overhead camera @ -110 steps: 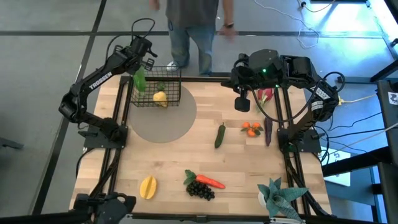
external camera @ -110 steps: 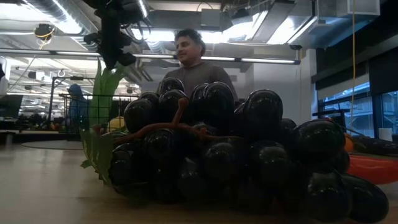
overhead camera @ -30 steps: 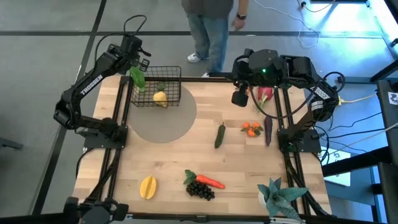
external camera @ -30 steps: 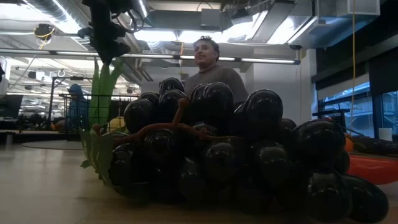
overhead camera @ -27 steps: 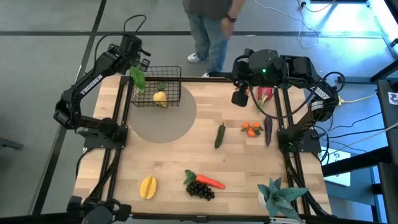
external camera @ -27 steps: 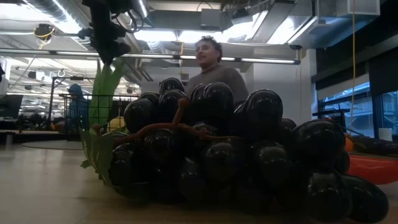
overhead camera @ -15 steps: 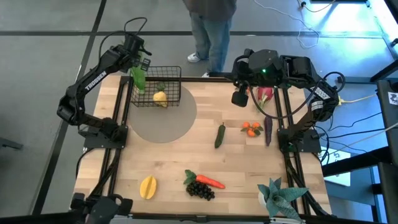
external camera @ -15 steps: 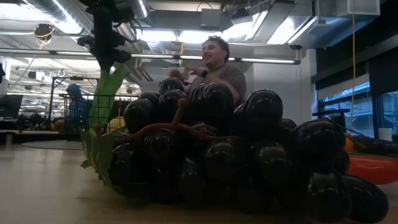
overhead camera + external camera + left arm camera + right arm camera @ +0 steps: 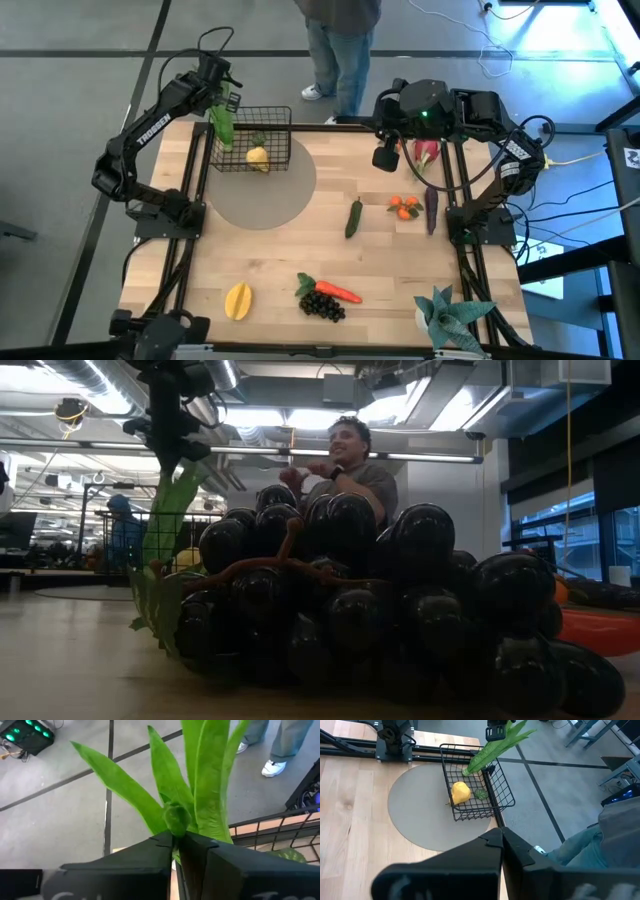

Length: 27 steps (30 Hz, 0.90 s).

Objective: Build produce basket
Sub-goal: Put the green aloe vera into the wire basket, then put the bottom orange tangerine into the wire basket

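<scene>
The black wire basket [image 9: 268,120] stands at the far left on a grey round mat. In it lie a yellow fruit [image 9: 258,156] and a small green piece [image 9: 259,140]. The green leek [image 9: 222,125] stands with its lower end in the basket's far left corner, its leaves [image 9: 500,745] sticking out above the rim. My left gripper [image 9: 224,100] is shut on those leaves. My right gripper [image 9: 385,160] hangs shut over the far right of the table, with nothing between its fingers [image 9: 492,842]. The grapes [image 9: 380,600] fill the low view. My left gripper pinches the leek's green leaves [image 9: 176,817] between its two fingers, where the leaves fan apart. The fingers slant down from the table's far left. The leek hangs tilted below them, its lower end [image 9: 466,770] inside the basket.
On the table lie a cucumber [image 9: 353,218], tangerines [image 9: 404,207], an eggplant [image 9: 431,210], a dragon fruit [image 9: 425,152], a yellow fruit [image 9: 237,300], a carrot [image 9: 335,291], grapes [image 9: 323,305] and a spiky plant [image 9: 455,315]. A person [image 9: 340,30] stands beyond the far edge.
My left gripper has stayed nearly still, over the basket's far left corner. The leek's leafy top has tipped toward the right; its lower end stays in the basket. The person behind the table has shifted.
</scene>
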Tool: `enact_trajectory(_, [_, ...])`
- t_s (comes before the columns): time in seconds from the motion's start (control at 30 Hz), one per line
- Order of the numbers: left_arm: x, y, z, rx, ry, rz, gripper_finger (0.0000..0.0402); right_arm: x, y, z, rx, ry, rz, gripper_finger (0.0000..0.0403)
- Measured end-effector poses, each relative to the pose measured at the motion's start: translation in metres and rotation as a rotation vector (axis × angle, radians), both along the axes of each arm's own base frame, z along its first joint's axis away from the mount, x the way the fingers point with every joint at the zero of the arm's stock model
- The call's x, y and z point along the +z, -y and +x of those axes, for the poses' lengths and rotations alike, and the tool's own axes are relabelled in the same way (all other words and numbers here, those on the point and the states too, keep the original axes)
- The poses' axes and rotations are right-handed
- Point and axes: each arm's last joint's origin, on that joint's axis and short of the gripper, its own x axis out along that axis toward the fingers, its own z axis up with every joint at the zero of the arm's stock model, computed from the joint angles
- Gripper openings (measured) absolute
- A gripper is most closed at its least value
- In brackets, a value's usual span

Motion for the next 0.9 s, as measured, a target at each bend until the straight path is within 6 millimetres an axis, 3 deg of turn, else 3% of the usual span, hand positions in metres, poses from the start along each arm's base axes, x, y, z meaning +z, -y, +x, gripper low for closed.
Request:
enact_trajectory(0.13, [0.000, 0.000, 0.000, -0.003, 0.000, -0.001, 0.0011, 0.000, 0.000, 0.000, 0.000, 0.000, 0.000, 0.0000])
enact_trajectory(0.43, [0.000, -0.002, -0.003, 0.012, 0.000, -0.001, 0.0079, 0.000, 0.000, 0.000, -0.001, 0.001, 0.000, 0.0000])
enact_trajectory(0.9, [0.018, 0.016, -0.011, -0.060, 0.020, 0.037, 0.0080, 0.000, 0.000, 0.000, -0.006, 0.004, 0.005, 0.0000])
